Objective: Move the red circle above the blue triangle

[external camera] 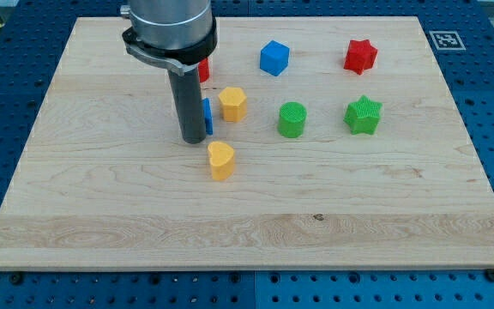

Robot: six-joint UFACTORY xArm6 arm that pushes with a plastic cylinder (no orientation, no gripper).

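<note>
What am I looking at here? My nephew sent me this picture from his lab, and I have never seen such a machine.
It is a robot arm ending in a dark rod; it holds nothing, only pushes blocks. One camera looks down at a wooden board. My tip rests beside a blue block, mostly hidden behind the rod. A red block peeks out behind the arm above it. Nearby lie a yellow hexagon block and a yellow heart. To the view's right sit a blue cube, a red star, a green cylinder and a green star.

Blue cube [274,57], red star [360,56], green star [364,115], green cylinder [292,119].
</note>
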